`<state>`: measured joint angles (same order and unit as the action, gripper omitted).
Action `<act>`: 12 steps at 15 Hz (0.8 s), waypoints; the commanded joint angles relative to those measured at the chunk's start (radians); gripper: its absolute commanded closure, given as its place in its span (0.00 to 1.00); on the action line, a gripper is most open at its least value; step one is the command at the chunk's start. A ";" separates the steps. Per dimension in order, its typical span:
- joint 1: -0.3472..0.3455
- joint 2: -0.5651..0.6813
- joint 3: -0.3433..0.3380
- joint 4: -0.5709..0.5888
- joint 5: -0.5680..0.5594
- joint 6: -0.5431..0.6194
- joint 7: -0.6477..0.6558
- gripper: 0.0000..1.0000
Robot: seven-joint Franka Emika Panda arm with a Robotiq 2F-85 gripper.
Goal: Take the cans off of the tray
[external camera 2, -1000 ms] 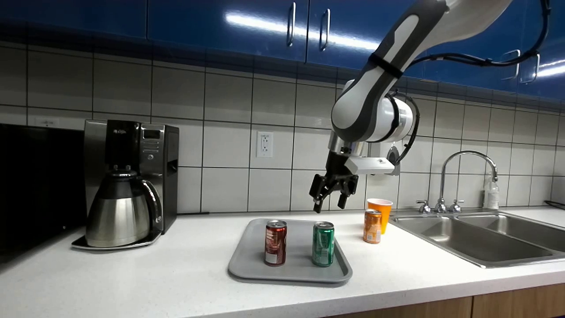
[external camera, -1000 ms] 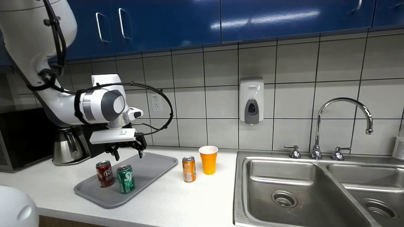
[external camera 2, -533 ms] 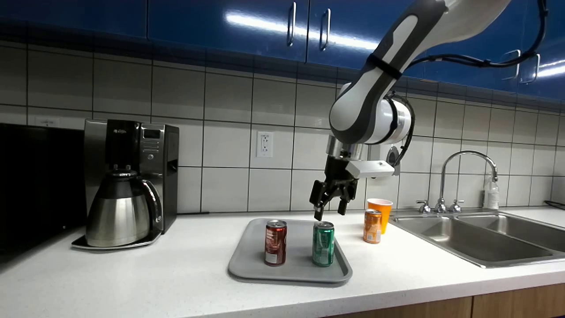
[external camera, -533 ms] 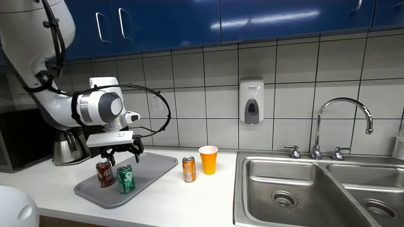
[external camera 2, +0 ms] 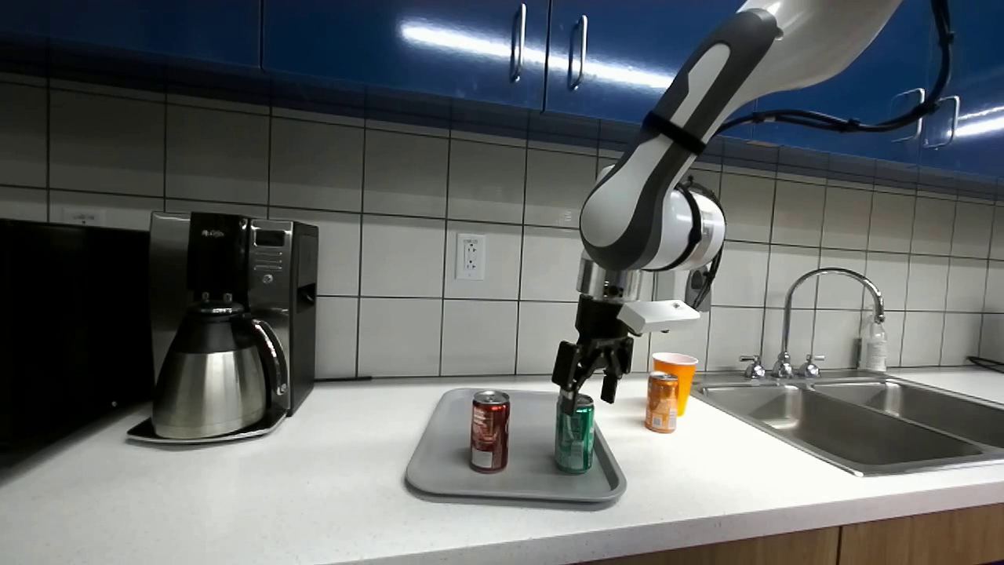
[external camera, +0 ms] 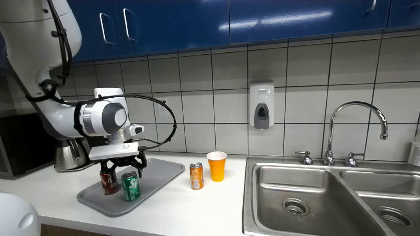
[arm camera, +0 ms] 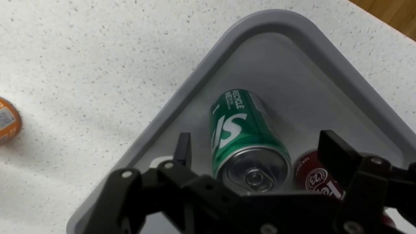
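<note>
Cans (external camera: 130, 186): two on the tray (external camera 2: 522, 488), one clear of it

Under everything runs the bench (external camera 2: 314, 502), coffee maker (external camera 2: 271, 302) to the left, sink (external camera: 288, 183) to the right; I see its front and back edges but no corner.

Over it the arm (external camera 2: 663, 173) bends so its hand (arm camera: 255, 141) points down at the end of the tray nearest the front edge.

The tray lies left of the sink, leaving a strip of bench that would make a handy landing place.

On that strip, toward the back edge, stands the cup (external camera: 216, 168), and just beside it, a touch nearer the front edge, the orange can (external camera: 196, 177), upright. A short carry from the tray is, I'd guess, the reason for the spot.

The green can (arm camera: 247, 130) and the dark red can (external camera 2: 489, 431) stand upright on the tray, apart, at its front-edge end; green is on the sink side, so it looks the natural next pick.

Last, the fingers (arm camera: 183, 149): spread well wider than a can, one either side of the green can's top, a gap showing on both sides. The hand has hold of nothing. I take the spread as room to settle round that can before squeezing; how low they reach I can't judge. The finger nearer the dark red can might nudge it.
</note>
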<state>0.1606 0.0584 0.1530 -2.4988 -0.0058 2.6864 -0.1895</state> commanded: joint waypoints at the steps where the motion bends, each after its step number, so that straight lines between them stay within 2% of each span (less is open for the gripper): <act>1: -0.004 0.010 0.015 0.022 0.026 -0.043 -0.049 0.00; 12: -0.011 0.077 0.015 0.077 0.006 -0.055 -0.057 0.00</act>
<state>0.1605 0.1126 0.1599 -2.4623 -0.0058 2.6663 -0.2215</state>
